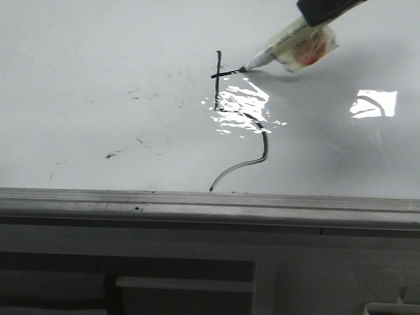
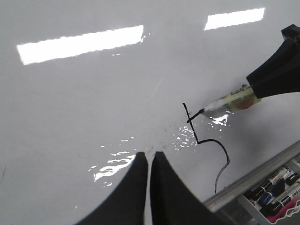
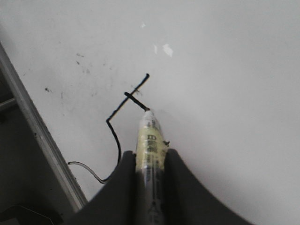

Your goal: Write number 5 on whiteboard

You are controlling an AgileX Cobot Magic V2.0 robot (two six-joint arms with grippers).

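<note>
Black ink formed the number 5 [image 1: 240, 134] on the whiteboard [image 1: 79, 79] — the right gripper [image 3: 150, 161], clamping the marker [image 1: 279, 49], was drawing the top bar. Left gripper [image 2: 149, 161] jaws nearly closed, empty. Next: lift the tip off the 5.

Glare hides part of the number 5 [image 1: 226, 108] mid-frame in the front view; the right gripper [image 1: 326, 8] is cropped at the top edge.

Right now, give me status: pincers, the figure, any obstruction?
Right pincer shut on yellowish marker, tip on the top bar. Left pincer shut, empty. Thin black number 5 nearly complete on glossy whiteboard. Nothing obstructing.
</note>
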